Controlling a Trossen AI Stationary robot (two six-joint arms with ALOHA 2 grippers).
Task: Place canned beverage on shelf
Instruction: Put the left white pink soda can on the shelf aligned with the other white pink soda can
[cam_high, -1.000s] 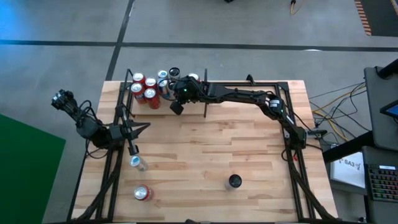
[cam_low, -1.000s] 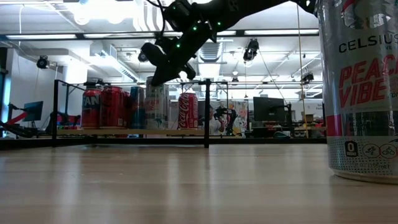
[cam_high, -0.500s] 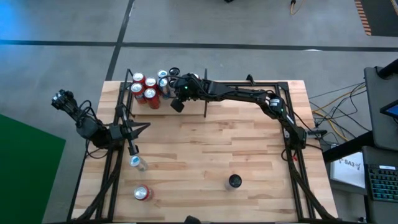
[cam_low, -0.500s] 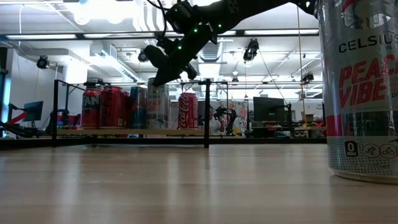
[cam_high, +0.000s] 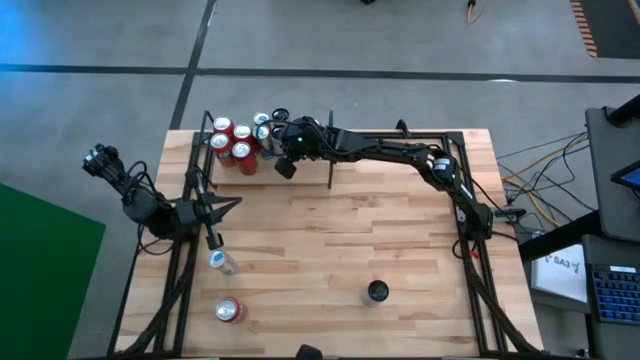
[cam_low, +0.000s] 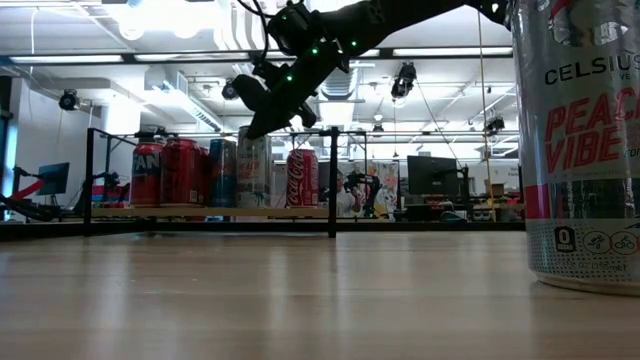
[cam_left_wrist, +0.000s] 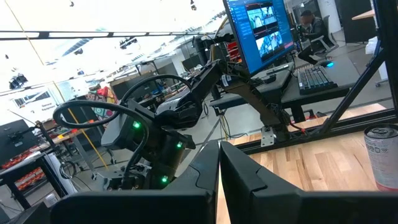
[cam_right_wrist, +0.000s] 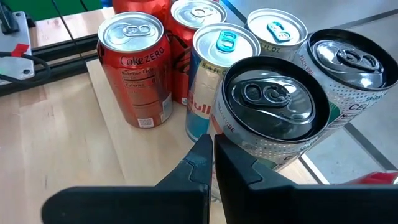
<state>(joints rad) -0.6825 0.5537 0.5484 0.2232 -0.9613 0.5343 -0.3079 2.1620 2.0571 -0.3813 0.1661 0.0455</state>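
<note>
1. Cans not yet shelved sit nearest the low camera: a Celsius can (cam_low: 580, 150) stands upright close to that lens, which I judge to be the dark-topped can (cam_high: 377, 291) in the overhead view. 2 more wait by the left arm, a silver can (cam_high: 219, 262) and a red can (cam_high: 228, 310). They look staged at the near edge for pickup.

2. Left gripper (cam_high: 232, 204) rests at the table's left side, well apart from the shelf, with its fingers (cam_left_wrist: 239, 180) pressed together on nothing. It seems parked clear of the right arm's path.

3. Right gripper (cam_high: 284, 168) reaches across to the far left corner, just in front of the shelved cans and above the board. Its fingers (cam_right_wrist: 233, 165) are clenched and grasp nothing, so I judge a can has been let go.

4. On the shelf (cam_high: 400, 140), the light board (cam_right_wrist: 118, 143) holds a tight cluster at its left end: a Coke Zero can (cam_right_wrist: 135, 68), a Red Bull can (cam_right_wrist: 214, 74) and a grey-topped can (cam_right_wrist: 270, 109) nearest the fingers. Packing them close leaves room short of the black divider rod (cam_low: 332, 180).
</note>
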